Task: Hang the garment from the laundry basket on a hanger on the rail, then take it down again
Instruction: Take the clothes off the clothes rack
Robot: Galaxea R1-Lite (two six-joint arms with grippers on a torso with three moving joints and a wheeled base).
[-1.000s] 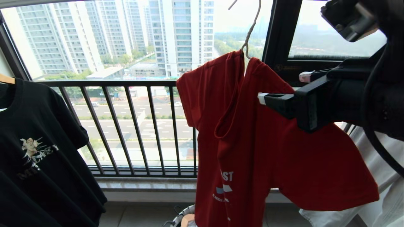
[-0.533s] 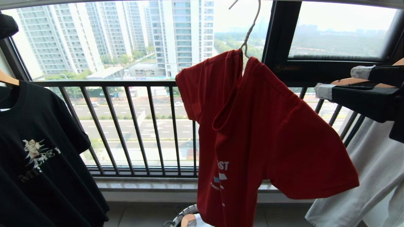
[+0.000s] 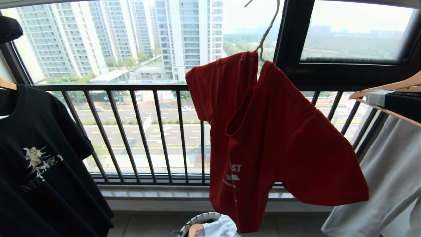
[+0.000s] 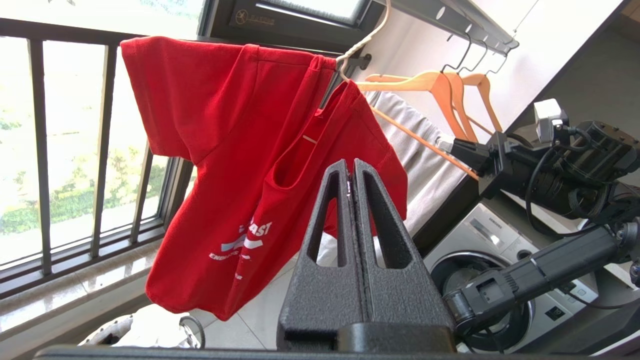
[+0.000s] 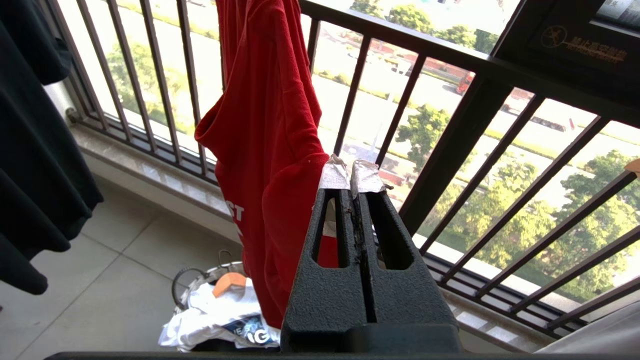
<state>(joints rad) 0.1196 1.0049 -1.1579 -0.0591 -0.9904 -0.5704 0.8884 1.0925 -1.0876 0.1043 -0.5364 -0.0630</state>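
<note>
the red garment (image 3: 263,131) hung on the off-white wire hanger (image 3: 267,31), whose hook ran up to the grey rail (image 4: 450,15). the laundry basket (image 3: 197,223) sat on the floor directly below the garment, with white cloth (image 5: 220,315) in it. the right gripper (image 5: 351,172) was closed on nothing, just beside the garment and clear of it. the left gripper (image 4: 350,172) was closed and empty, level with the upper part of the garment. a black t-shirt (image 3: 39,158) hung well apart from the garment, wooden hangers (image 4: 440,85) near it on the other side.
</note>
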